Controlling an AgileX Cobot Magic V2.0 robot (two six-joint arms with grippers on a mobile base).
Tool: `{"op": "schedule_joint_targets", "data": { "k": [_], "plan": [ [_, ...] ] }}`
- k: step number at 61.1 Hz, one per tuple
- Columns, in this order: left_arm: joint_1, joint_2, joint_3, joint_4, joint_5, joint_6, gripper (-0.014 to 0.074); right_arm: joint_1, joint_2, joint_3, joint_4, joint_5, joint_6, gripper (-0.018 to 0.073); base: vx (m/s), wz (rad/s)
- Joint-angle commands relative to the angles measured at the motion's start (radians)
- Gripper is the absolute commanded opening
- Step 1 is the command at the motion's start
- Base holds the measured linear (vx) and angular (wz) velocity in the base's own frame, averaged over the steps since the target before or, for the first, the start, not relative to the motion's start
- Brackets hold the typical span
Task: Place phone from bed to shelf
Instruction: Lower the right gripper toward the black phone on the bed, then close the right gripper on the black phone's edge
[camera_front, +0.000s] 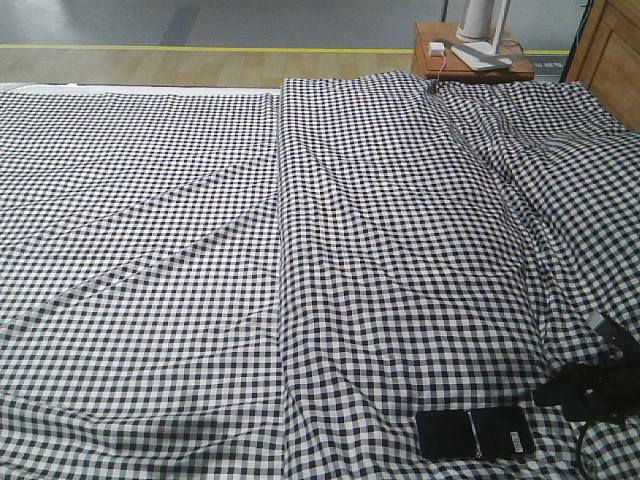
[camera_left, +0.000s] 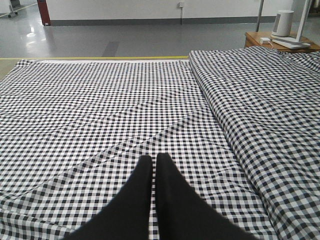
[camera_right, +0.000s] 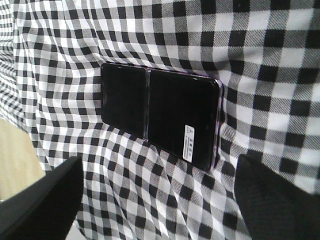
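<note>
The phone (camera_front: 473, 433) lies flat and screen up on the bed (camera_front: 150, 250) near its front edge, glossy black with a pale crease across the middle. In the right wrist view the phone (camera_right: 160, 115) shows a white sticker and a pinkish edge. My right gripper (camera_right: 160, 167) hangs open just short of it, one finger (camera_right: 50, 200) to each side and nothing between them. From the front, the right gripper (camera_front: 560, 392) sits right of the phone. My left gripper (camera_left: 154, 159) is shut and empty over the gingham bed (camera_left: 100, 110). I cannot make out the shelf for certain.
An orange-brown side table (camera_front: 470, 62) stands behind the bed at the back right, carrying a white cylinder (camera_left: 284, 22) and a white stand base. A panelled wooden piece (camera_front: 610, 50) rises at the far right. A thick fold (camera_front: 290, 200) runs down the bed's middle.
</note>
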Motion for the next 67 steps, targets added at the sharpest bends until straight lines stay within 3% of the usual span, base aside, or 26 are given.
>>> {"op": "schedule_joint_targets", "data": {
  "k": [1, 41, 67],
  "plan": [
    [-0.006, -0.005, 0.003, -0.009, -0.073, -0.004, 0.0001, -0.006, -0.02, -0.043, 0.041, 0.083, -0.014, 0.0575, 0.0, 0.0],
    [-0.006, -0.005, 0.003, -0.009, -0.073, -0.004, 0.0001, -0.002, 0.172, -0.176, 0.156, 0.169, -0.057, 0.0575, 0.0, 0.0],
    [-0.006, -0.005, 0.003, -0.009, -0.073, -0.004, 0.0001, 0.074, 0.26, -0.179, 0.181, 0.171, -0.087, 0.0575, 0.0, 0.0]
  ]
}}
